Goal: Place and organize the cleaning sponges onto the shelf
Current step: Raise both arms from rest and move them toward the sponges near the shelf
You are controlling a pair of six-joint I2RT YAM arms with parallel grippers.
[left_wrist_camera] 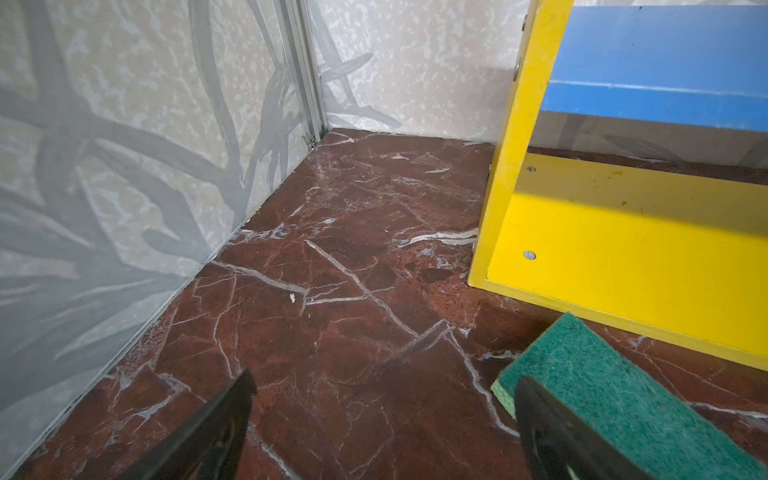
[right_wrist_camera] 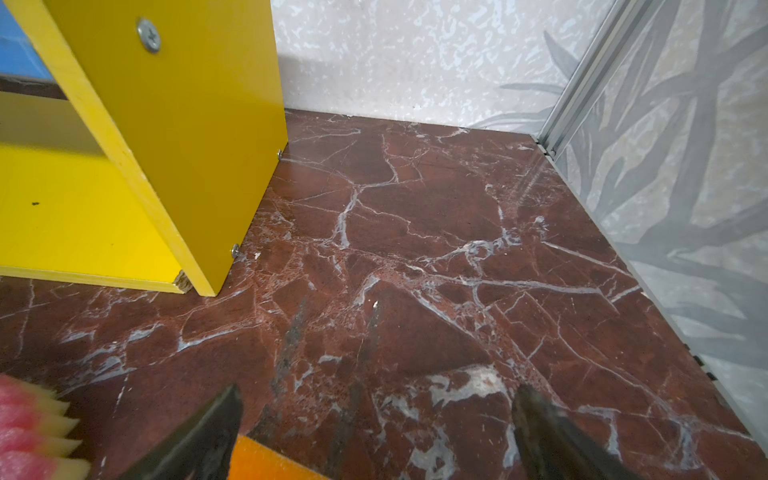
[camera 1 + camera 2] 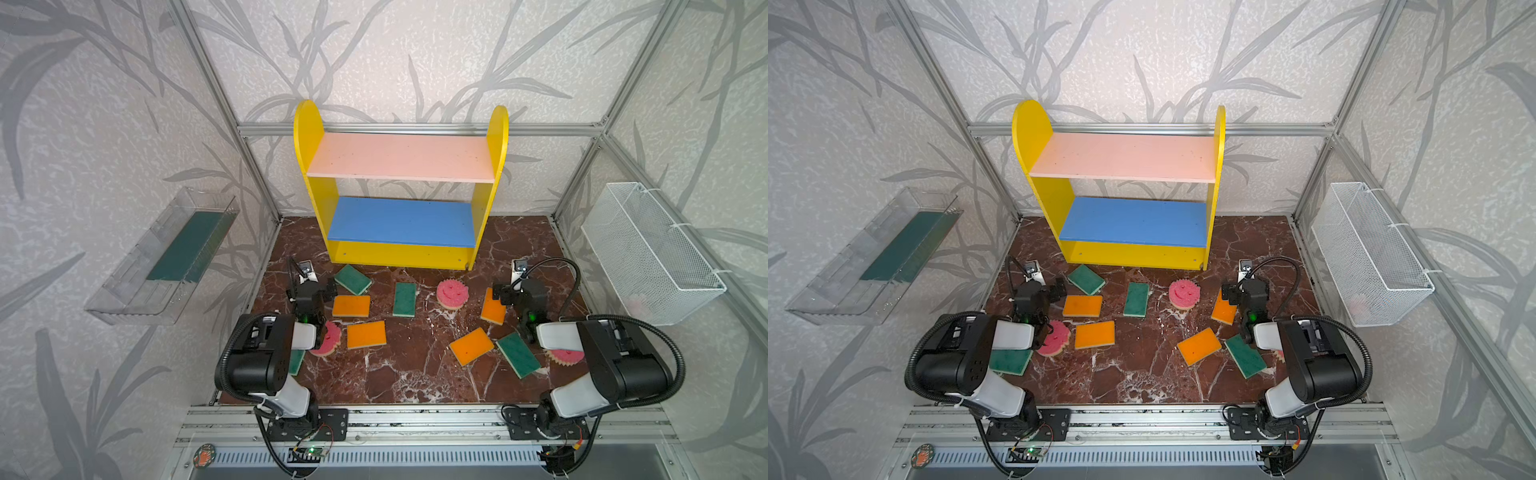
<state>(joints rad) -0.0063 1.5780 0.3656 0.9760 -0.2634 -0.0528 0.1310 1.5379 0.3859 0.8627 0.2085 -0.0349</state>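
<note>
ok, left to right. clear tray (image 3: 137, 286) on the left wall only holds a long dark green strip (image 3: 187, 245), ignore it. left gripper (image 1: 384, 386) is spread wide, nothing between the jaws, low over the marble floor (image 3: 407, 374) with a green sponge (image 1: 615, 395) just beside one finger. all eleven cleaning sponges (image 3: 404, 299) lie flat on that floor in front of the shelf (image 3: 308, 133), whose pink and blue boards are both bare. another green sponge (image 3: 1011, 360) and a pink smiley (image 3: 330, 340) sit half under the left arm, the orange ones are scattered through the middle, and a second pink smiley (image 3: 452, 293) is near the shelf's right foot. right gripper (image 2: 378, 395) is spread wide too and empty, an orange sponge (image 2: 266, 461) right by one fingertip. white wire basket (image 3: 648, 249) hangs on the right wall

handling, my guess: light squashy foam, gives under a pinch, so little force needed. the green scouring tops look rough, shouldn't slip. i'd come straight down and pinch the rectangles across the short width, the smileys across the scalloped rim

writing: no brand, label or text readable anywhere, just the smiley faces
</note>
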